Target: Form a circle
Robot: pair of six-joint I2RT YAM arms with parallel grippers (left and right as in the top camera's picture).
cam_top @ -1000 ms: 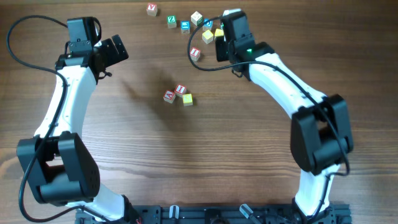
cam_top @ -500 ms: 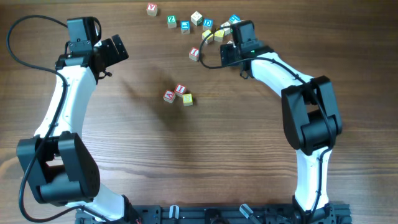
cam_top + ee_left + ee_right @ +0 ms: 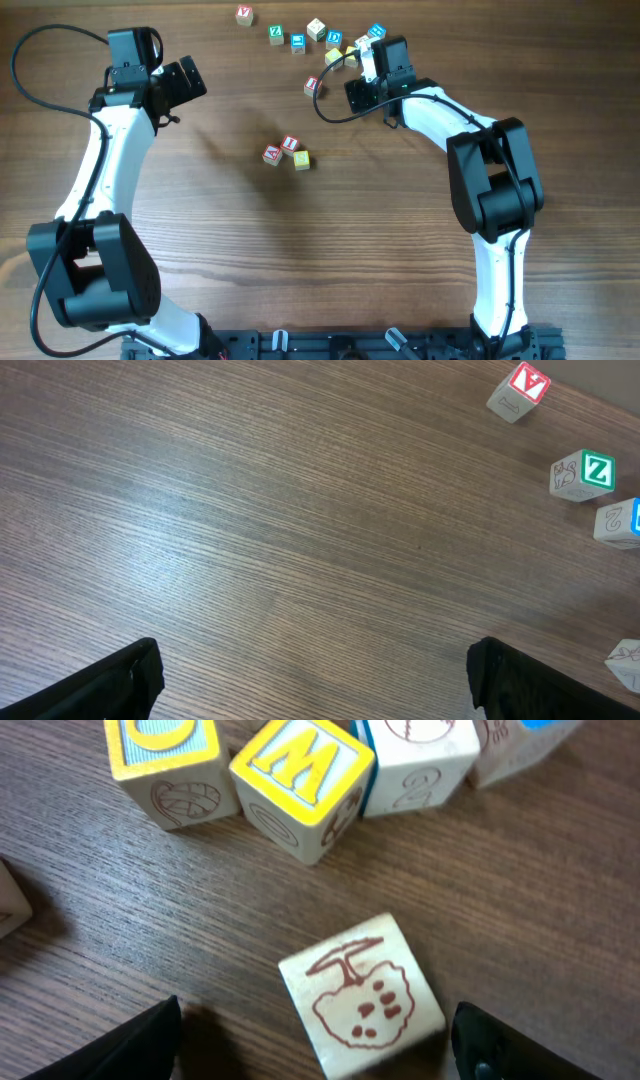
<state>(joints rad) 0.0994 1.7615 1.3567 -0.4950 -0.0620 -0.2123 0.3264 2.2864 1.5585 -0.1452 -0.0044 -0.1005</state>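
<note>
The left gripper [image 3: 312,660] hangs wide open over the bare wooden table [image 3: 250,510]. The right gripper [image 3: 318,1015] stands open astride a cube with a red drawing [image 3: 360,995], among loose letter cubes [image 3: 298,41] near the far edge. The circle [image 3: 286,152], only three close-set cubes, sits mid-table.

- Table [image 3: 220,230]: brown wood with a fine, streaky grain.
- Centre cubes [image 3: 290,143]: two red-on-white faces, one plain yellow.
- Z cube [image 3: 584,472]: green letter with a green border.
- W cube [image 3: 303,775]: yellow letter with a yellow border.
- Sketched cube [image 3: 362,996]: pale wood with a reddish-brown line drawing.
- Arms [image 3: 110,160]: white shells with black joints.
</note>
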